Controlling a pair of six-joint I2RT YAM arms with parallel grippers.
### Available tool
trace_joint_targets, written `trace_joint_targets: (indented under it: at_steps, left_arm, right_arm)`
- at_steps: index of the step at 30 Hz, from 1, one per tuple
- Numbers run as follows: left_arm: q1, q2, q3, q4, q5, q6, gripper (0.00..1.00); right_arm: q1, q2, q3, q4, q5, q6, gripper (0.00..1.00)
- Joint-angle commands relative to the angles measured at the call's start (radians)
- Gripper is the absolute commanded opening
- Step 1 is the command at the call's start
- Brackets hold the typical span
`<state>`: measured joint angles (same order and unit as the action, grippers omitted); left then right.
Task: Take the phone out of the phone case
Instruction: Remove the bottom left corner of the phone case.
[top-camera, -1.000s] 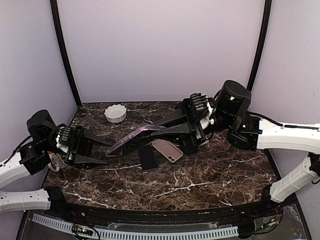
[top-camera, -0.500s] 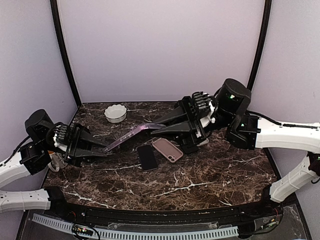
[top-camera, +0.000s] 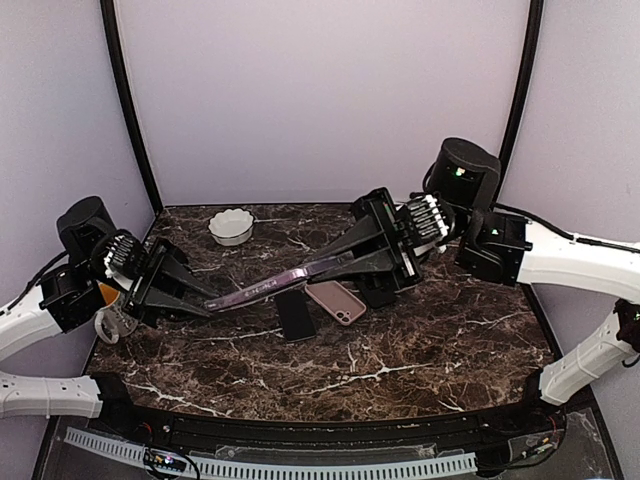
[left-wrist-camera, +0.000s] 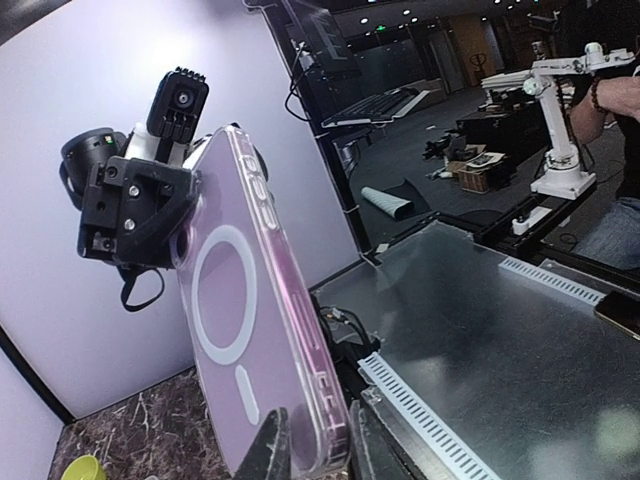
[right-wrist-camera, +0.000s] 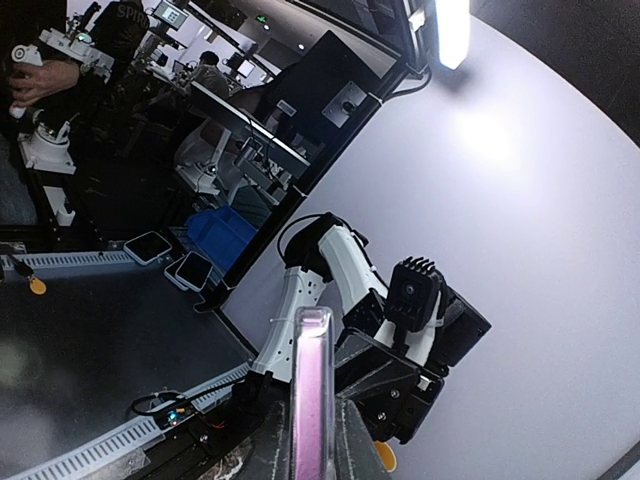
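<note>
A purple phone sits inside a clear phone case with a white ring on its back. It hangs in the air above the table, held by its two ends. My left gripper is shut on the lower left end, one finger on each face. My right gripper is shut on the upper right end, seen edge-on in the right wrist view. The case slopes gently up from left to right.
Below the held case, a black phone and a pink phone lie flat on the dark marble table. A white scalloped bowl stands at the back left. A yellow object is beside the left arm.
My left gripper has closed onto the case's free left end. The case, which slanted steeply from the right gripper, now spans both grippers and lies flatter. The right arm has shifted slightly right.
</note>
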<state>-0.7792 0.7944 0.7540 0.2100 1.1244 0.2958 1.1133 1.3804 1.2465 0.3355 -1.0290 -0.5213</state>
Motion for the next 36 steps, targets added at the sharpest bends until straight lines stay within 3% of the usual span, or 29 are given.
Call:
trace_joint_targets:
  at_steps: [1,8,22,25,30,36]
  left_arm:
    - [-0.004,0.052,0.069,-0.098,0.14,-0.067,0.17]
    - [-0.004,0.103,0.125,-0.26,0.195,-0.003,0.17]
    - [-0.008,0.158,0.12,-0.307,0.225,0.003,0.16]
    - [-0.014,0.134,0.094,-0.241,0.11,0.027,0.16]
    - [-0.017,0.065,-0.032,0.005,-0.071,-0.009,0.13]
    - [-0.023,0.052,-0.092,0.099,-0.277,0.022,0.13]
  right_arm:
    - [0.043,0.026,0.009,0.006,-0.1,-0.07,0.0]
    - [0.064,0.052,0.001,0.019,-0.094,-0.097,0.0]
    - [0.089,0.045,-0.021,-0.018,-0.082,-0.148,0.0]
    - [0.091,0.042,-0.054,0.06,-0.064,-0.085,0.0]
    - [0.092,0.021,-0.157,0.294,-0.034,0.098,0.0]
    - [0.093,0.024,-0.221,0.504,-0.021,0.28,0.0]
